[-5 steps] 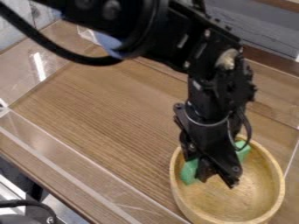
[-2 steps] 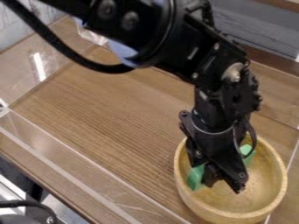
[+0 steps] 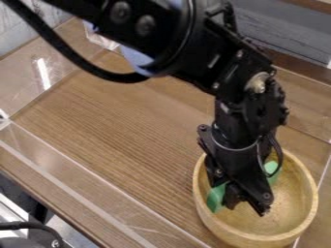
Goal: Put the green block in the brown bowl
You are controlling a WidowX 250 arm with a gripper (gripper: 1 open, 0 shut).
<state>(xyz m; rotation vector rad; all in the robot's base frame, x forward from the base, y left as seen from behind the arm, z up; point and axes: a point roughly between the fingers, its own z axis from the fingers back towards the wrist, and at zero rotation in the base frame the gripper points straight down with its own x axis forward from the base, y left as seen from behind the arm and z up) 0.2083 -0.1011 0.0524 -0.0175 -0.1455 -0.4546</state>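
Apparently the placing step is in hand: the black end effector reaches down inside the round brown bowl, and the green block is at the bowl too, its lower part near the wall on the side toward the bare wood of the counter. The end effector looks pressed together across the block's middle, with green showing on both sides of it, so I judge the block to be pinched. Whether the block already bears on the bowl's floor cannot be told. The next move calls for a small lowering if needed, then spreading the end effector and lifting it straight up out of the bowl, so that the block is not dragged against the wall.

As for direction, the block's long axis seems to run slantwise across the bowl, from the lower-left part of the bowl toward its upper-right rim. Its middle is hidden, so the exact tilt stays uncertain.
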